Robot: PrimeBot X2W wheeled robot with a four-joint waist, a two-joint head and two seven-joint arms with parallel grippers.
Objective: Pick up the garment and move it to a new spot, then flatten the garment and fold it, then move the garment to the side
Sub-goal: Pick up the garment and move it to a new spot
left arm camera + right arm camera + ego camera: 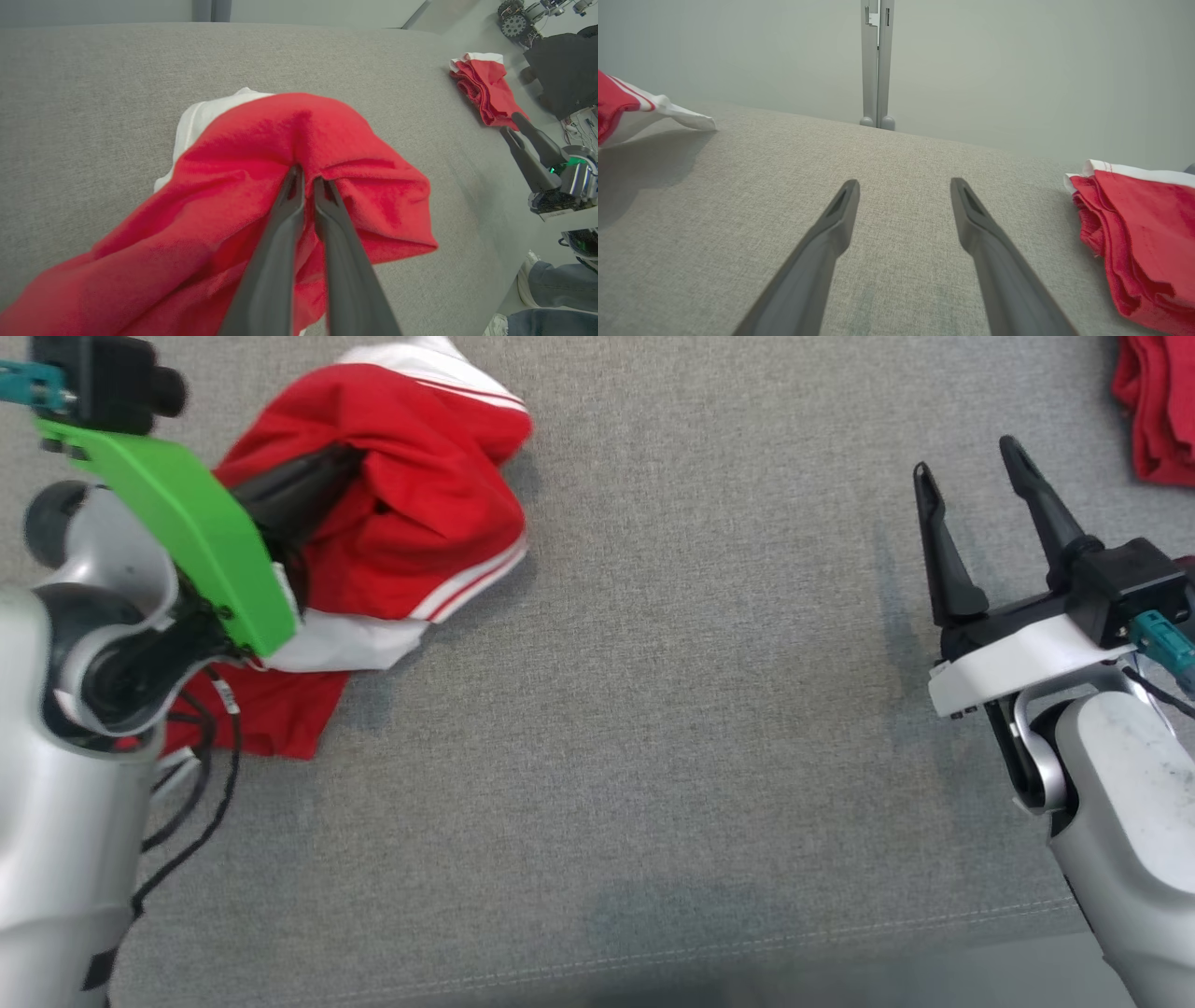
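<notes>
**Step in hand:** pick-up, the first stage of the task by my reading.

**Status.** The garment (420, 513), red with white trim, is held bunched and at least partly lifted over the left of the tabletop (672, 709), partly under the left arm. The left gripper (308, 175) has its fingers together, clamped on a fold of red cloth near the top of the heap. The cloth puckers around the tips. The right gripper (966, 457) hovers over bare tabletop at the right, fingers apart, holding nothing. A second garment (1158, 411) lies at the far right edge, well apart from the first.

**Procedure, as I would run it:**
1. I check the pinch before lifting further. The left wrist view shows cloth on both sides of the fingers, but I cannot tell how many layers are caught.
2. I raise the left arm straight up, slowly, until the trailing hem clears the tabletop. A sideways pull first would likely drag and twist the heap.
3. I carry the garment toward the open centre, between the two grippers, where there is room to flatten it.
4. The right fingers should be apart and out of the path, ready to take a free edge once the garment hangs.

**Caution:** cloth held only at the tips may slip. If the fold creeps, I lower it and regrip deeper.
</notes>
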